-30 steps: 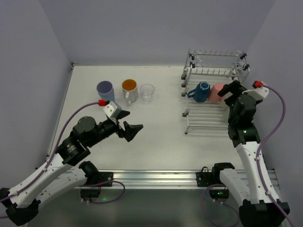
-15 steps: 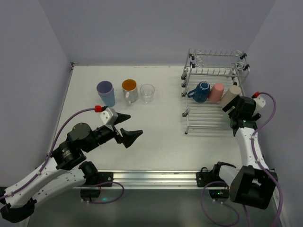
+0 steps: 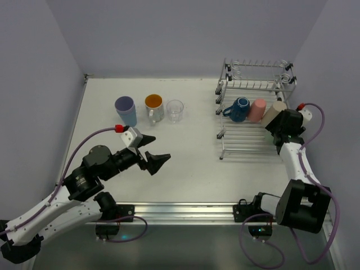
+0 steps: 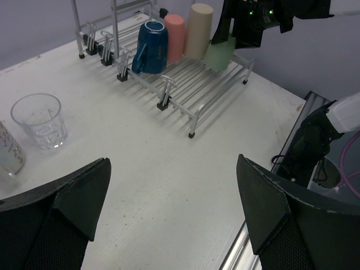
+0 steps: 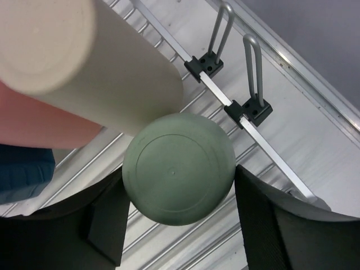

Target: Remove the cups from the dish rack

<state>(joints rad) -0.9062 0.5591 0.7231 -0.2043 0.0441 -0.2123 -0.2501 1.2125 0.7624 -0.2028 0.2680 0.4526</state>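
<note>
The dish rack [image 3: 247, 142] stands at the right of the table. On its lower tier lie a dark-blue mug [image 3: 241, 108], a pink cup [image 3: 257, 110] and a beige cup [image 3: 273, 114]. A green cup [image 5: 178, 169] lies beside the beige cup [image 5: 95, 62]. My right gripper [image 5: 178, 172] is shut on the green cup, one finger on each side of its base. The overhead view partly hides this cup under the wrist; the left wrist view shows it [image 4: 220, 55]. My left gripper [image 3: 154, 151] hovers open over bare table, holding nothing.
A lavender tumbler [image 3: 125, 110], an orange-inside glass mug [image 3: 153, 107] and a clear glass [image 3: 175, 110] stand in a row on the table at the back left. The rack's upper tier [image 3: 259, 70] holds only its coiled wire holder. Walls close in left, back and right.
My right gripper dropped to the rack's right end, uncovering the beige cup, and closed from wide open onto the green cup. The left gripper barely moved and stays open.
</note>
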